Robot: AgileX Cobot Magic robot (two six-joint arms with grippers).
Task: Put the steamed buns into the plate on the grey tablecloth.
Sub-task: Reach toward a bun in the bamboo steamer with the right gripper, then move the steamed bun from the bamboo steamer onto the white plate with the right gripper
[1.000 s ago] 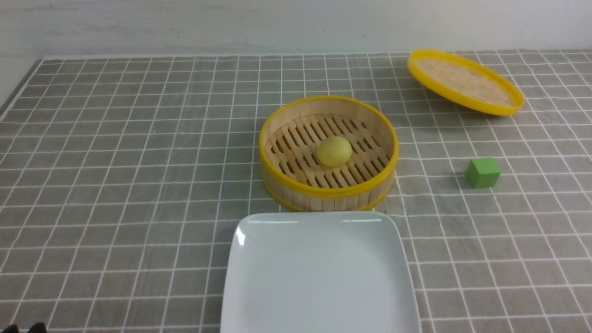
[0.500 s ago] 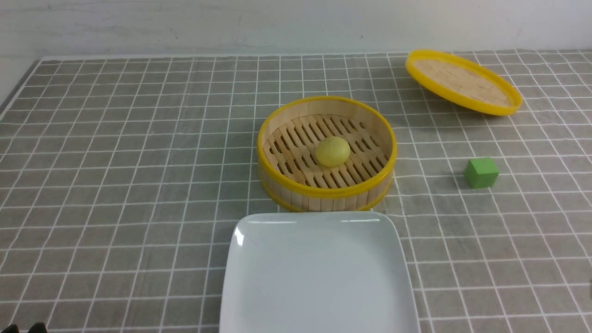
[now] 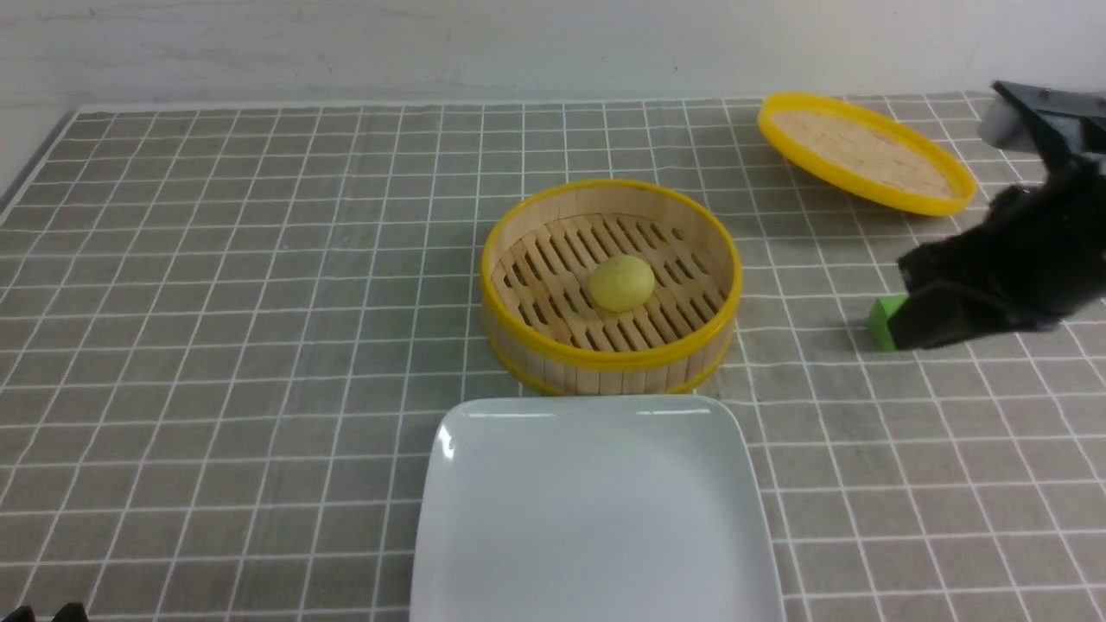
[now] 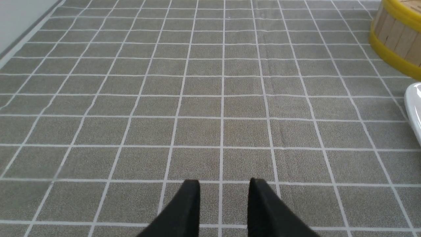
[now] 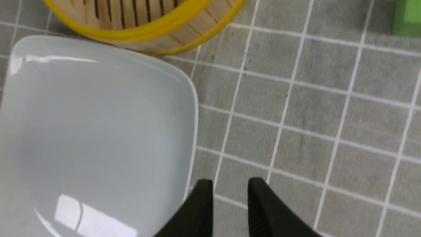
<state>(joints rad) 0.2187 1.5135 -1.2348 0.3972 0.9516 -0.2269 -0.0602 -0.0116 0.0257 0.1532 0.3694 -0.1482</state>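
Grey tablecloth (image 3: 216,302) lies under the plate (image 3: 596,518), left gripper (image 4: 223,186) and right gripper (image 5: 229,184) both narrowly parted, empty.

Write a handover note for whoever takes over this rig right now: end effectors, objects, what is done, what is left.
Left end effector: jaws slightly apart, empty, low over the grey tablecloth, left of the plate.
Right end effector: jaws slightly apart, empty, above the cloth to the plate's right; its arm partly hides the green cube.
The steamed bun sits in the uncovered steamer basket, just behind the plate; the lid rests at the far right.
Done: basket uncovered. Left: grasp the bun and set it on the plate.
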